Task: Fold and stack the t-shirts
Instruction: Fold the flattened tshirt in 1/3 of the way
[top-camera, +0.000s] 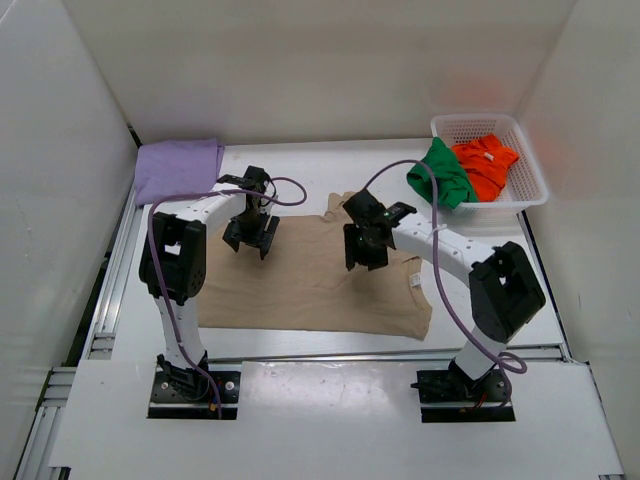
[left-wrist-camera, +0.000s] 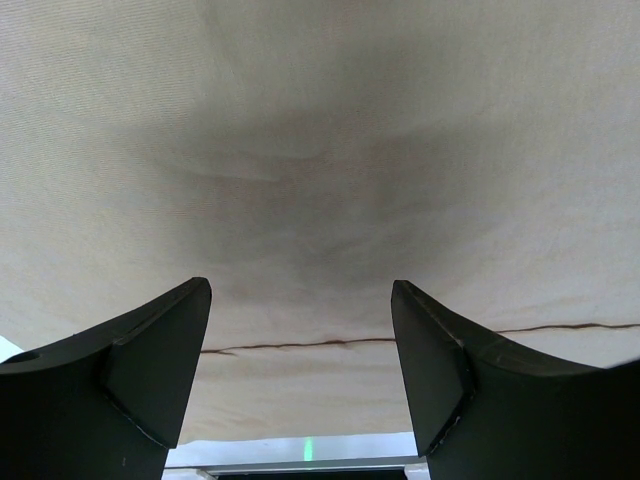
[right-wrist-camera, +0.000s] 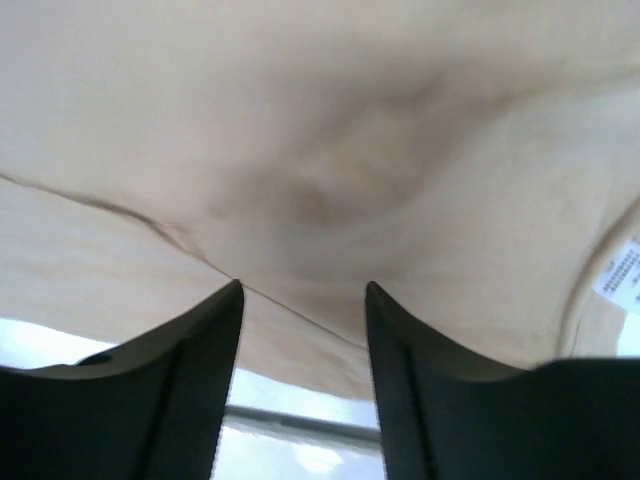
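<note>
You have only the lavender t-shirt (top-camera: 178, 168) folded, at the far left. The tan t-shirt (top-camera: 310, 285) lies flat under your left gripper (top-camera: 250, 238) and right gripper (top-camera: 366, 250), both released and empty. The green t-shirt (top-camera: 440, 173) and orange-red t-shirt (top-camera: 485, 165) wait at the basket (top-camera: 532, 178).

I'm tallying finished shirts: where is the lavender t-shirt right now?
In the top view, the lavender t-shirt lies folded at the far left, beyond the left gripper and the spread tan t-shirt.

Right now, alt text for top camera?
A tan t-shirt lies spread on the table, left claw and right claw open over it. Purple t-shirt folded far left; green t-shirt and orange t-shirt in a white basket far right.
</note>
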